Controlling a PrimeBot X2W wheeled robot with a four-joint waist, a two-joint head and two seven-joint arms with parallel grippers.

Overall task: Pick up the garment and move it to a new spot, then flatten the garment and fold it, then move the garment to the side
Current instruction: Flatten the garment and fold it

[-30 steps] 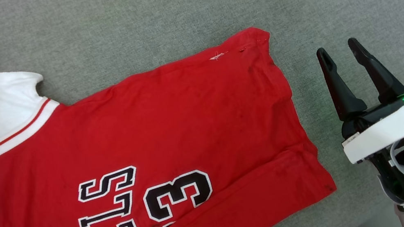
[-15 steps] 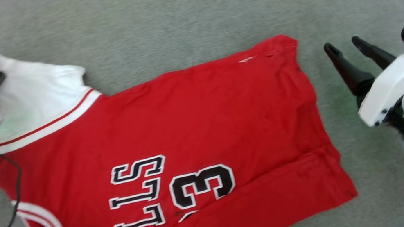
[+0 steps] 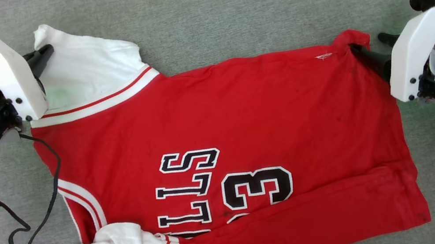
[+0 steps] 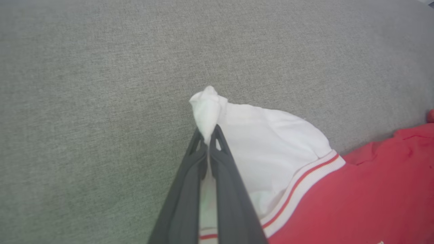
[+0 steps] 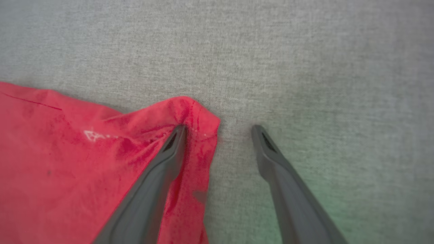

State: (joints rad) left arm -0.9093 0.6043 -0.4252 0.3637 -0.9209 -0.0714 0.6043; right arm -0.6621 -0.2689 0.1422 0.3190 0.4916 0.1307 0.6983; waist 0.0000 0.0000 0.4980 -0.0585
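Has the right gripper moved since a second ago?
Yes. The right gripper, earlier apart from the garment, moved left to its hem corner; one finger touches it.

Red jersey garment lies front up and mostly flat across the middle of the head view, neck end at left, hem at right. Black white-edged letters and a "3" read sideways, lower centre. One white sleeve lies spread at upper left, tip bunched to a point. The other is crumpled at lower left. Upper-right hem corner puckered. A long crease runs near the bottom edge.
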